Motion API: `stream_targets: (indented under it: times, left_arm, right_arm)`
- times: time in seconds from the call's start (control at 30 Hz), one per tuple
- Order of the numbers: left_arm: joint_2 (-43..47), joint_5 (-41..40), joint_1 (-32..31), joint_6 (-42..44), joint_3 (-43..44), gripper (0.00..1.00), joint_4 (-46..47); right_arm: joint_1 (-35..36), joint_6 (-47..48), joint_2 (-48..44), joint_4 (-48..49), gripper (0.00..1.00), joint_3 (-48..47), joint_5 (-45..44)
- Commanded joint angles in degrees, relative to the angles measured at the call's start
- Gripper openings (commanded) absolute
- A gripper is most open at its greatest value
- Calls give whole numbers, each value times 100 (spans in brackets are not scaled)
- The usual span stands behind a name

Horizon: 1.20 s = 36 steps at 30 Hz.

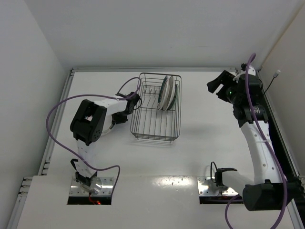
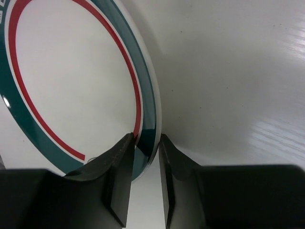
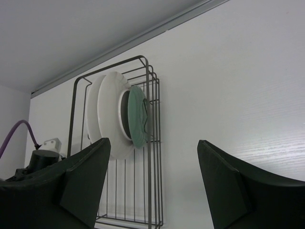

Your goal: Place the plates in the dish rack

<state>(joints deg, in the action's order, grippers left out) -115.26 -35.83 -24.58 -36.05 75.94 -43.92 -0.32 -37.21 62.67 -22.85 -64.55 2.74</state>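
The dish rack (image 1: 152, 125) is a dark wire basket at the table's middle. Three plates stand upright in its far right part (image 1: 167, 93). The right wrist view shows the rack (image 3: 151, 191) holding two white plates (image 3: 110, 112) and the small teal plate (image 3: 138, 117). My left gripper (image 1: 135, 101) is at the rack's left side. In the left wrist view it (image 2: 146, 138) is shut on the rim of a white plate with green-red rings (image 2: 71, 81). That plate is partly hidden in the top view. My right gripper (image 1: 217, 85) is open and empty, right of the rack (image 3: 153, 141).
The left arm's purple cable (image 1: 57, 112) loops over the left of the table. The back wall edge (image 1: 152, 70) runs just behind the rack. A raised rail (image 1: 279, 129) lines the right side. The arm bases (image 1: 217, 183) sit at the near edge.
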Motion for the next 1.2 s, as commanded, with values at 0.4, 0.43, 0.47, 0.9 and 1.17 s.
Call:
stream_targets:
  times: [0.4, 0.43, 0.47, 0.9, 1.17]
  left_arm:
    - [-453, -159, 58, 72, 122, 0, -125]
    - [-453, -239, 58, 72, 201, 0, -221]
    - [-384, -318, 119, 72, 454, 0, -292]
    - [890, 987, 348, 643, 4462, 0, -1269]
    - [1832, 2991, 138, 741, 4403, 0, 267]
  right_arm:
    - [-223, 74, -54, 132, 71, 4, 341]
    - [-223, 74, -54, 132, 71, 4, 341]
    - [-223, 74, -54, 132, 71, 4, 341]
    - [-223, 74, -106, 132, 71, 4, 394]
    - [-223, 74, -106, 132, 71, 4, 394]
